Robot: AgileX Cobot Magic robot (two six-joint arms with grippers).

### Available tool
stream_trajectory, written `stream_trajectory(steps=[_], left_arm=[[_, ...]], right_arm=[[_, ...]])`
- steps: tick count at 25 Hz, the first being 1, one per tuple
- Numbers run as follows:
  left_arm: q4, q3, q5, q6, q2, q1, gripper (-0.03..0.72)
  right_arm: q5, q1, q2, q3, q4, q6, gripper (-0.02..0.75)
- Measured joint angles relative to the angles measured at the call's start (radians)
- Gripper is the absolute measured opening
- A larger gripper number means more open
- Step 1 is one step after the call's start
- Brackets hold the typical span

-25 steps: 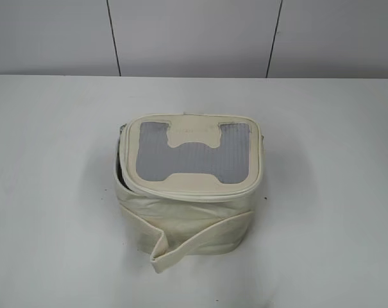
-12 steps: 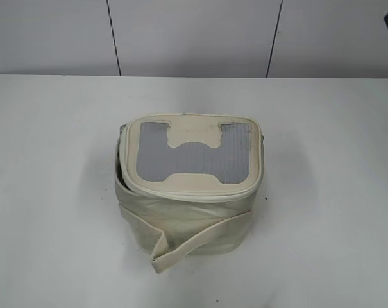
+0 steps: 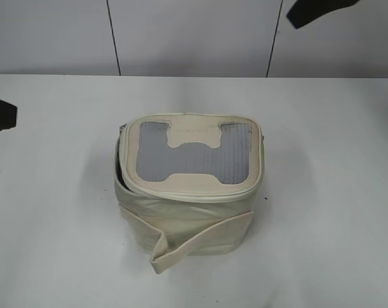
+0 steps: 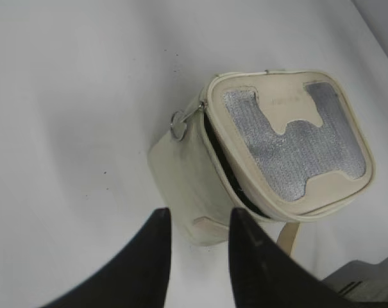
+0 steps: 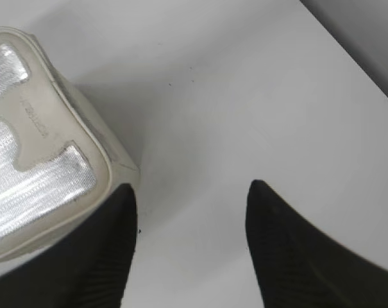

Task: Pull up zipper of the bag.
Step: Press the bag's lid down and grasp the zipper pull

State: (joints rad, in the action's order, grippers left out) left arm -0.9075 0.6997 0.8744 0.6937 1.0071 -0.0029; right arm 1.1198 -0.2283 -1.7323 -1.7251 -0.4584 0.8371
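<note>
White counter [image 3: 52,224] carries the bag [image 3: 187,192] near its middle, lid partly unzipped along the bag's left side, where the zipper [image 4: 227,174] gapes dark and a ring-pull slider [image 4: 179,126] sits at the far corner. Left claw [image 4: 199,224], parted and empty, hovers just short of that gap, so it looks better placed. Right claw [image 5: 190,199], also wide and empty, hangs off the opposite corner

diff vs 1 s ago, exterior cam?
Both arms entered the frame: the left gripper from the left edge, the right gripper at the top right. Neither touches anything; both are open and empty. The bag, its strap and the gaping zipper are unchanged.
</note>
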Motion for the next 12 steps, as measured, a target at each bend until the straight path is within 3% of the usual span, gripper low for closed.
stream_trajectory(steps=[6,12], left_arm=[[-0.066,0.075,0.011,0.156,0.209,0.000,0.247],[-0.063,0.152,0.022,0.194,0.360,-0.036,0.248]], right_arm=[[0.051,-0.186,-0.152,-0.117,0.032,0.007,0.435],[0.067,-0.304,-0.271,-0.176,0.030,0.015,0.435]])
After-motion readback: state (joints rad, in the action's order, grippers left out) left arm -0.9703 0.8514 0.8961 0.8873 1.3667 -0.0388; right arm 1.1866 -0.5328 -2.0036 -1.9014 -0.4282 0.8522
